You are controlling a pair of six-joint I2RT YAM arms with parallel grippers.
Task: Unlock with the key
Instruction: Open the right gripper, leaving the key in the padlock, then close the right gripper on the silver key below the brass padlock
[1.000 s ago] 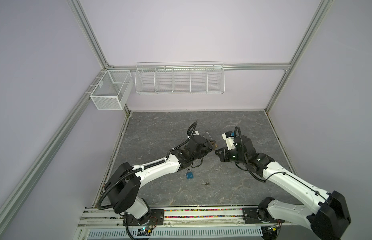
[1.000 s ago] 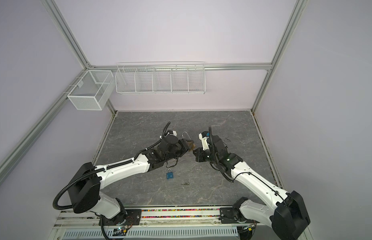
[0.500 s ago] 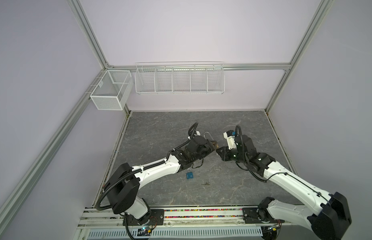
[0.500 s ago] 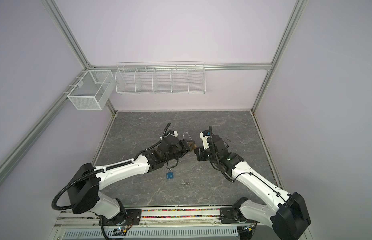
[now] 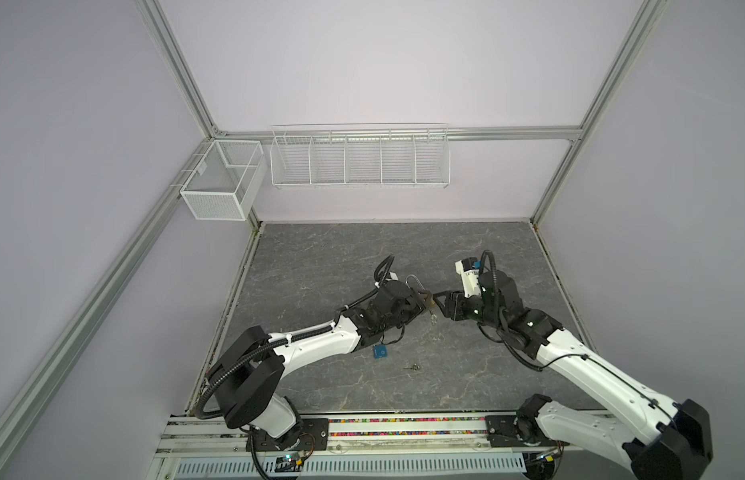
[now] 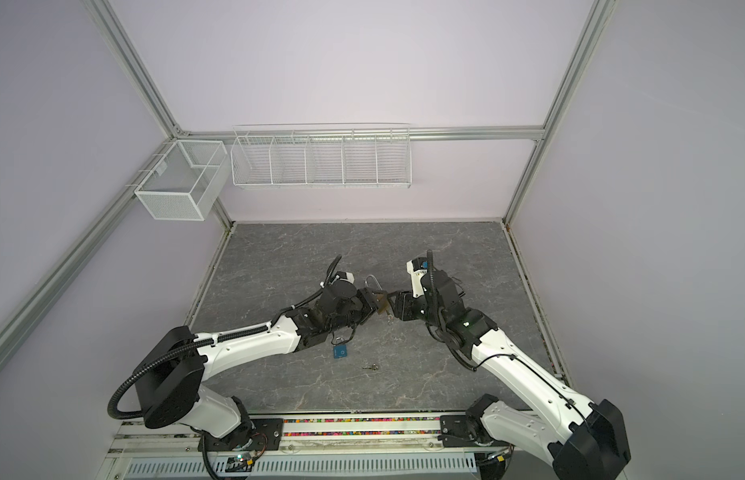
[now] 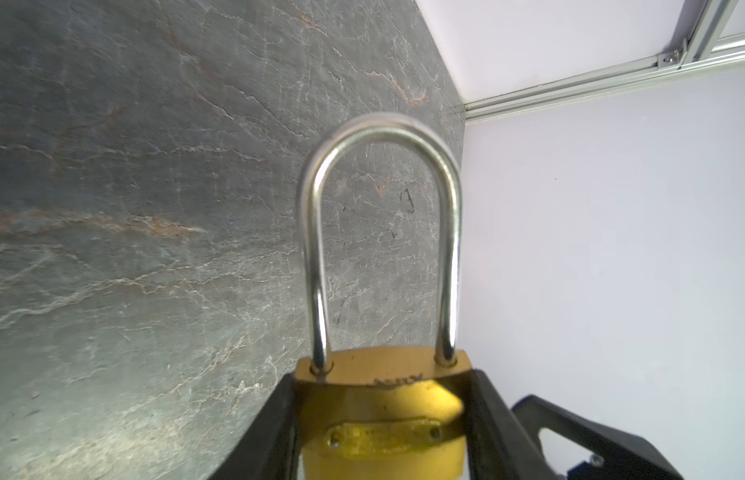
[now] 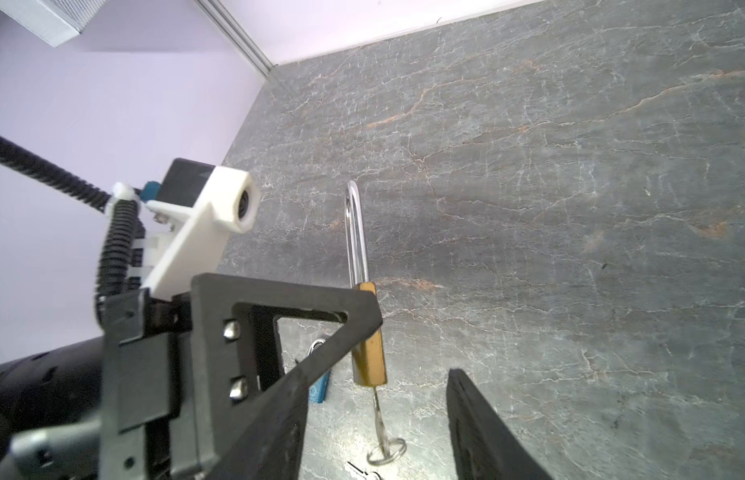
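the right gripper (image 5: 438,303) was pinched shut a second ago and now stands well open, holding nothing. it has let go of the key (image 8: 378,411), which sits in the keyhole with its ring hanging free. the left gripper (image 5: 418,300) is half closed on the body of the brass padlock (image 7: 381,415), above the middle of the bench (image 5: 362,257). both legs of the shackle (image 7: 379,124) sit in the body, so a regrasp and turn look due. all edges are well apart and the far half is bare. a blue padlock (image 5: 379,352) and loose key (image 5: 413,367) lie toward the front edge.
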